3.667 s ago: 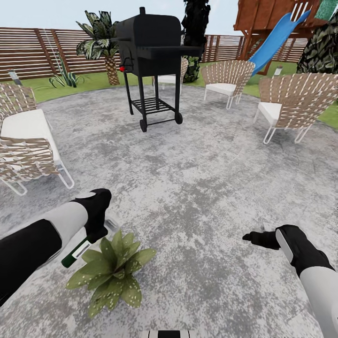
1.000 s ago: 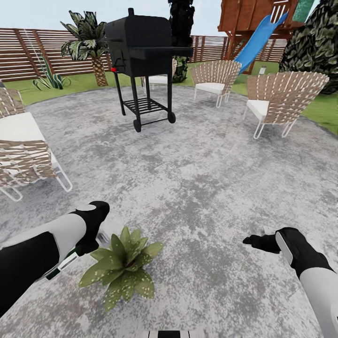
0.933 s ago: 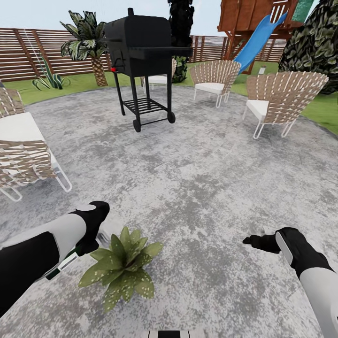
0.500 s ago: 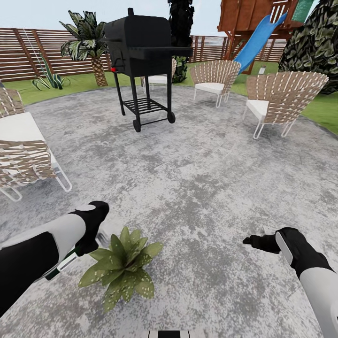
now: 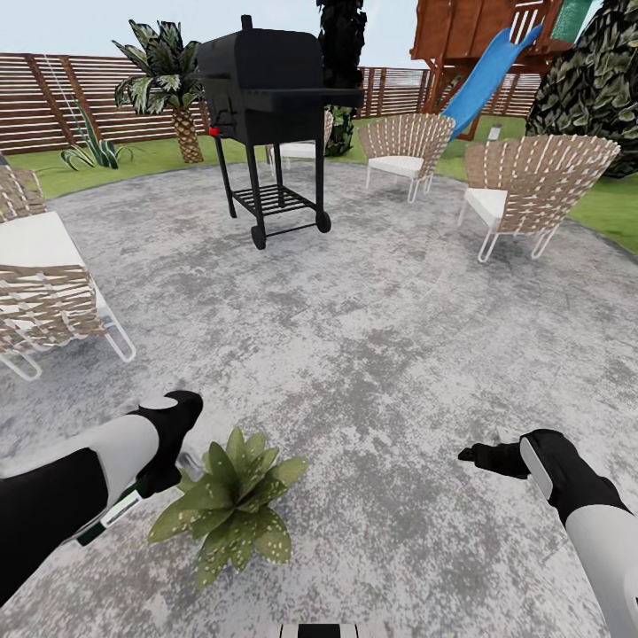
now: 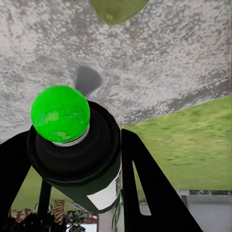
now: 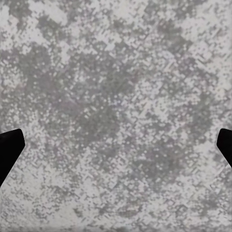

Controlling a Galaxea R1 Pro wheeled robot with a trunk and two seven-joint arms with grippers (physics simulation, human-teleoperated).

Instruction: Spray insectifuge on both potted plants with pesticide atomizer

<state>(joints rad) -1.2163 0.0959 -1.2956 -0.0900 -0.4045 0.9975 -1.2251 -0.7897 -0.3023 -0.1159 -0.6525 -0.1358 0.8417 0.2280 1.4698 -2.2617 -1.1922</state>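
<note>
Head view: my left gripper (image 5: pixel 158 470) is clamped on the pesticide atomizer (image 5: pixel 113 515), low over the patio (image 5: pixel 372 346), just beside the potted plant (image 5: pixel 232 505) on its left side. The bottle's long axis runs diagonally, its label end angling down and back toward my forearm and its other end hidden in the gripper toward the plant. My right gripper (image 5: pixel 474 455) hangs over bare paving, well apart from the plant; fingers look spread, nothing between them. Grill (image 5: pixel 266 97) and wicker chairs (image 5: pixel 523 190) sit farther back. Left wrist view: the atomizer (image 6: pixel 77 154) sits between both black fingers (image 6: pixel 145 188), pinched; its top reads bright green here and points at the paving, one leaf tip (image 6: pixel 117 9) just ahead. Right wrist view: fingertips (image 7: pixel 9 150) at both edges, wide apart, mottled paving between.
</note>
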